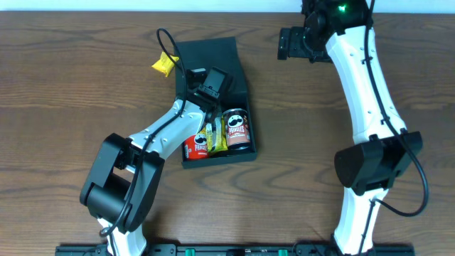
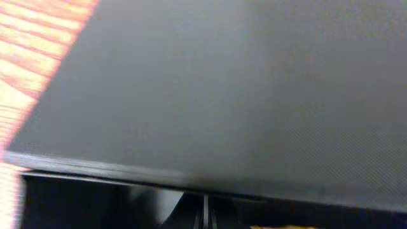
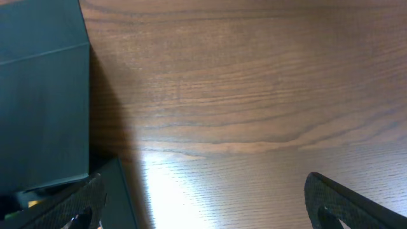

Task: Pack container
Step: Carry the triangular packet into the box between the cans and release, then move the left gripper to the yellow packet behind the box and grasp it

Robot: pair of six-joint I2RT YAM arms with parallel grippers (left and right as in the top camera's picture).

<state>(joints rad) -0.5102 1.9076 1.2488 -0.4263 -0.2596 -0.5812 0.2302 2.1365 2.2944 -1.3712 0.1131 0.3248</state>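
Overhead first: the container (image 1: pixel 217 158) sat on the wooden surface (image 1: pixel 71 107) a bit left of the middle, close in front of the left arm and well apart from the right one. Its lid flap (image 1: pixel 206 53) was swung open toward the far edge. Inside the tray part I could see a red can (image 1: pixel 195 148) on the left, a brownish can (image 1: pixel 237 129) on the right and a yellow packet (image 1: pixel 215 136) squeezed between them. A small yellow wrapper (image 1: pixel 163 62) lay out on the wood just beside the lid's left edge. The left hand (image 1: pixel 211 80) hung over the spot where the lid meets the tray, and from up there I honestly couldn't tell if it was clenched or released. The right hand (image 1: pixel 286 43) was way off by the far edge, to the right of the container and not touching it.

Left wrist cam: pretty much all dark matte lid, blurry and filling the shot, with a wedge of wood in the top left corner. There was a darker strip along the bottom and a tiny sliver of yellow at the very edge. The fingers didn't show clearly, so no call on the grip here either.

Right wrist cam: mostly bare wood with a bright glare patch. The teal side of the container took up the left edge. The two fingertips (image 3: pixel 73 205) poked in at the bottom corners, spread wide apart with nothing between them, so that hand was released
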